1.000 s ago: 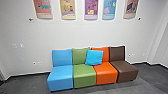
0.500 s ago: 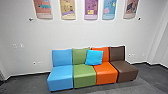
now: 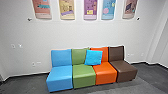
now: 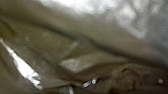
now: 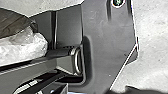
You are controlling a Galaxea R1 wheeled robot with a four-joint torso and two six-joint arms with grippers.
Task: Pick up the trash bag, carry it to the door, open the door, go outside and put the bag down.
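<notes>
The trash bag (image 4: pixel 75 57), creased brown plastic, is seen close up in the left wrist view, and part of it is also caught in the right wrist view. Whether either gripper is open or closed cannot be told. In the head view, a row of coloured seats (image 3: pixel 83 76) is set at lower centre, a blue cushion (image 3: pixel 93 57) propped on it, with posters (image 3: pixel 90 8) hung along the top.
</notes>
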